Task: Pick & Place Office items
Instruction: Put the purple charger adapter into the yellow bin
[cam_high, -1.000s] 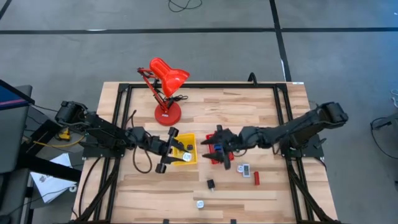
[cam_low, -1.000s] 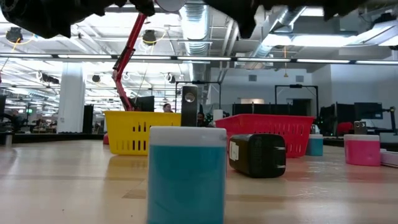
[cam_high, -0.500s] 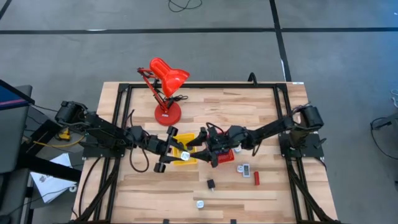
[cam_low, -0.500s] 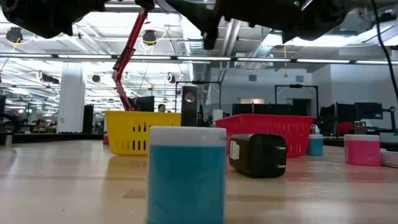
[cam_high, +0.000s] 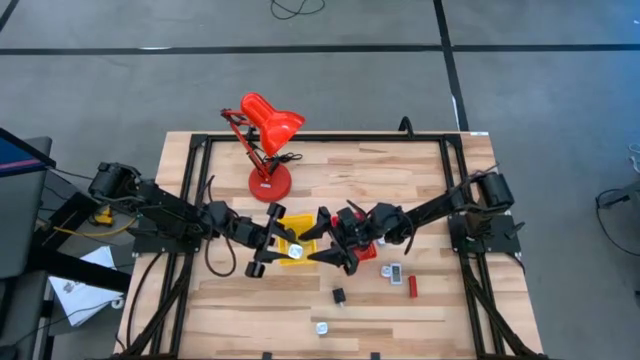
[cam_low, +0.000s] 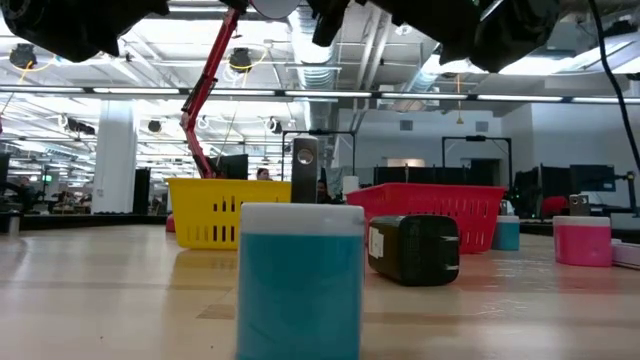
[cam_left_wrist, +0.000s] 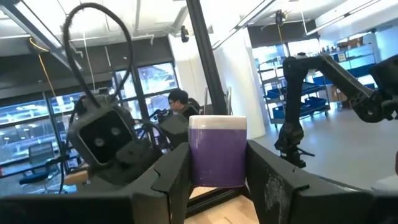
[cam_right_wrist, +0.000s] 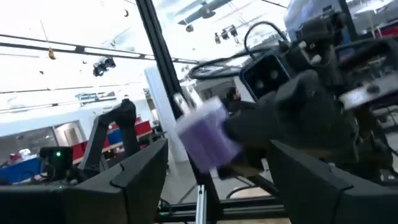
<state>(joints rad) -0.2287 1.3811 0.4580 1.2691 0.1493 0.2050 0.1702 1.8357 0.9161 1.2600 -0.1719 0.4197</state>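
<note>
Over the middle of the table, above the yellow tray (cam_high: 297, 246), the left gripper (cam_left_wrist: 217, 180) is clamped on a small purple block with a white cap (cam_left_wrist: 217, 151), one of the office items, held up in the air between its fingers. The right gripper (cam_high: 330, 237) faces it just beside, jaws spread wide and empty, the purple piece showing between them in the right wrist view; looks like a hand-over. The block reads as light, rigid, smooth-sided plastic, probably a bit slippery, so the flat side faces left bare by the left fingers (cam_left_wrist: 166, 177) are the place to take it. The red tray (cam_high: 362, 245) sits mostly under the right arm, just right of the yellow one. Loose items lie nearer: a black piece (cam_high: 339, 295), a silvery-white one (cam_high: 321, 327), a red one (cam_high: 411, 287) and a white one (cam_high: 393, 271) beside it. The red desk lamp (cam_high: 268, 140) stands at the far side, clear of both arms. Main risk, I'd say: the two grippers bumping, they are very close.
</note>
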